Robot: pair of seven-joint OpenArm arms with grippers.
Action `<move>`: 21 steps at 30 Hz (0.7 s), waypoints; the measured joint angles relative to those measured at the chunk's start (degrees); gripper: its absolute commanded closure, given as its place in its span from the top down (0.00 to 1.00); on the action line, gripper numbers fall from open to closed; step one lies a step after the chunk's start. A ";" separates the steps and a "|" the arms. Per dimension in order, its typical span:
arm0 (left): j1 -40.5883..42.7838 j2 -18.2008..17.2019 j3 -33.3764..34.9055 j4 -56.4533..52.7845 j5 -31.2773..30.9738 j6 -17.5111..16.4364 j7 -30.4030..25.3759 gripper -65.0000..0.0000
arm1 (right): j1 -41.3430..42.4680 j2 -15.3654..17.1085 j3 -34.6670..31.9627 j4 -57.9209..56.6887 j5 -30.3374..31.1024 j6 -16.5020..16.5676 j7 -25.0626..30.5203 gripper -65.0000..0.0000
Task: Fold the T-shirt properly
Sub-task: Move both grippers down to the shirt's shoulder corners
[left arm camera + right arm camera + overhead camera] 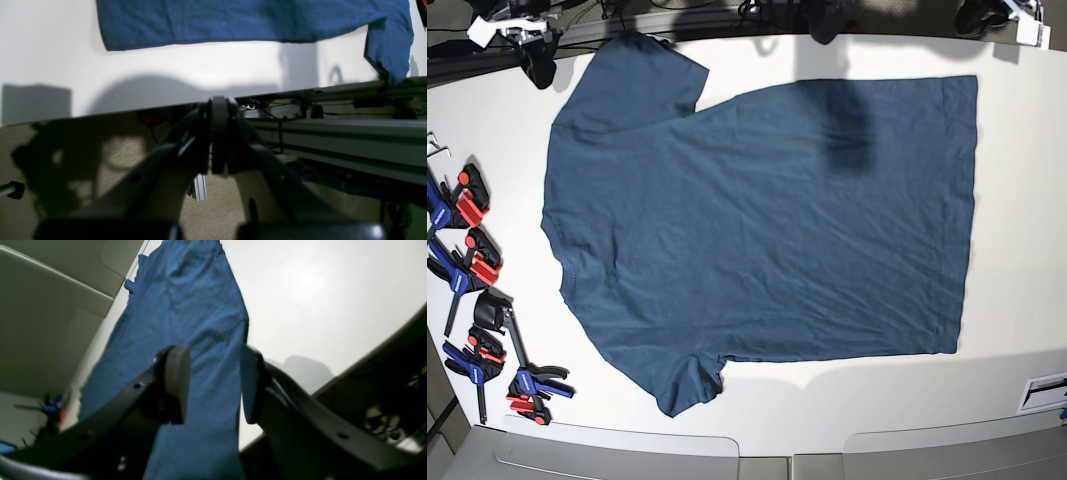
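An overhead view shows a white surface (1027, 200). Along its left edge lies a row of red, blue and black spring clamps (472, 265). Just right of them, filling most of the middle, the T-shirt (767, 220) lies spread flat, dark teal-blue, with its neck end toward the left and its straight hem toward the right. One short sleeve points to the far edge at upper left, and the other points to the near edge at lower left. The cloth is mostly smooth, with faint creases. A soft dark shadow falls on its upper right part. Both grippers show at the top edge of this overhead view.

The right wrist view looks along the right gripper (213, 383). Its jaws stand clearly apart, with the blue shirt visible in the gap beyond them and nothing held between them. They do not touch the cloth.

The left wrist view looks along the left gripper (218, 133). Its jaws are pressed together and hold nothing. It sits off the edge of the surface, above a metal frame rail (333, 133), well apart from the shirt, whose sleeve droops over the edge at far right.
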 measured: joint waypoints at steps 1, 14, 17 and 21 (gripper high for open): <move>-0.02 0.00 0.00 0.00 -0.02 0.00 0.00 0.00 | 0.02 -0.33 0.00 0.00 0.61 0.00 0.17 0.35; -0.11 0.11 0.00 0.00 0.00 0.00 0.04 0.16 | 10.34 -0.44 0.20 -0.04 -11.78 -16.37 -5.29 0.35; -0.11 0.07 0.00 0.00 -0.02 0.00 -0.04 0.23 | 12.66 -0.57 0.20 -0.07 -14.97 -17.05 -5.57 0.35; -0.11 0.13 0.00 0.00 -0.02 0.00 0.00 0.24 | 15.21 -0.52 0.22 -0.11 -18.67 -20.90 -5.49 0.35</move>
